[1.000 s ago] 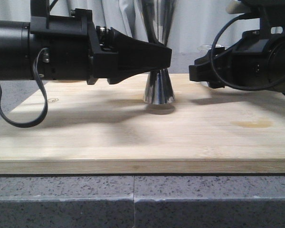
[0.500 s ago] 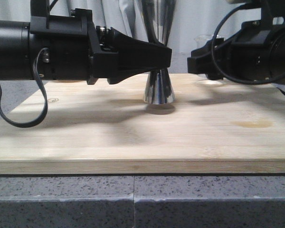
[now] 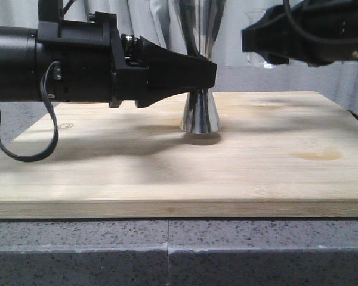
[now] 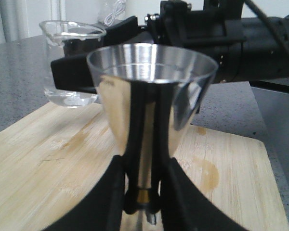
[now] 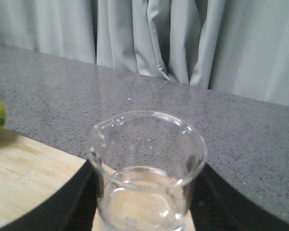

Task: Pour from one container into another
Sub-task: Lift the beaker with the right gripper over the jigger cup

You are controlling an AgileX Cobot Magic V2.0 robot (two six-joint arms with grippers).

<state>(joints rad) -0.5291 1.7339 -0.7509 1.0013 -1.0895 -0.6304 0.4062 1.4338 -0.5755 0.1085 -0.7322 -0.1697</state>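
— Where's the jigger [image 4: 151, 96]?

— Upright just above the bamboo board [image 3: 274, 173], pinched at the gold waist by the left gripper [image 4: 142, 190].

— And the beaker [image 5: 147, 171]?

— Clamped in the right gripper [image 3: 256, 42], clear of the board, liquid inside, upright, off to the jigger's right and about level with its rim.

— Next, probably?

— Leftward over the open mouth, then a tilt, lip first.

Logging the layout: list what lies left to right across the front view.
Left gripper clamped at the jigger's waist → steel jigger → right gripper holding the glass beaker raised above the wooden board.
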